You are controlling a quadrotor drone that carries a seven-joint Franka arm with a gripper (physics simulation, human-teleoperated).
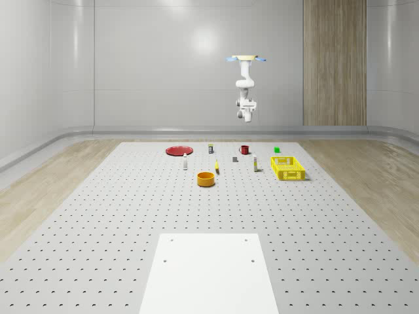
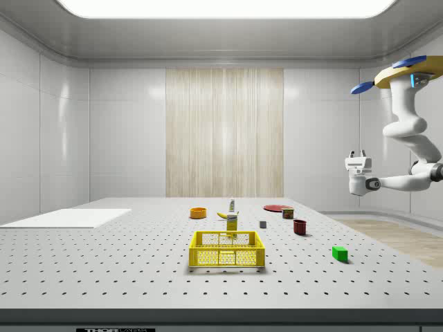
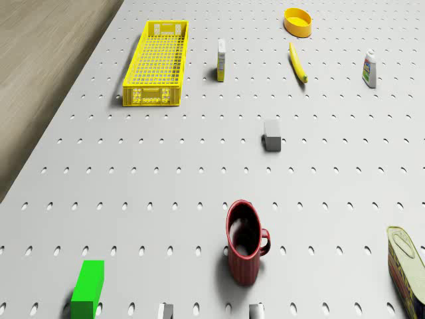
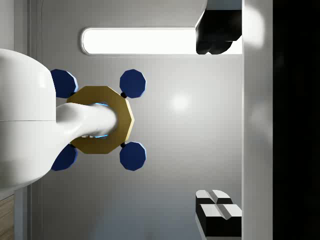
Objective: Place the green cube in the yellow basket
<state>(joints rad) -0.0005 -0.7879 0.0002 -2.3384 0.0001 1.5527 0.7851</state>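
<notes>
Gripper [image 2: 358, 156] hangs high in the air, pointing upward, holding nothing; fingers [image 4: 218, 35] look spread apart in the wrist view (one pad at each edge of the frame, wide gap between). Drone [image 1: 247, 59] hovers high just beyond the far end of the surface [image 1: 131, 216], past the mug [image 1: 244, 150], arm folded beneath it.

Cube [image 2: 339, 253] sits on the surface, untouched, near the far edge and apart from the basket [image 2: 227, 249]. In the drone view the cube [image 3: 87, 289] lies beside the mug [image 3: 246, 242], with the basket [image 3: 157, 63] well ahead. Basket looks empty.

Progress: nothing done yet, judging by the layout. Left to do: descend to the cube, turn the gripper down, grasp, carry to the basket, release inside.
</notes>
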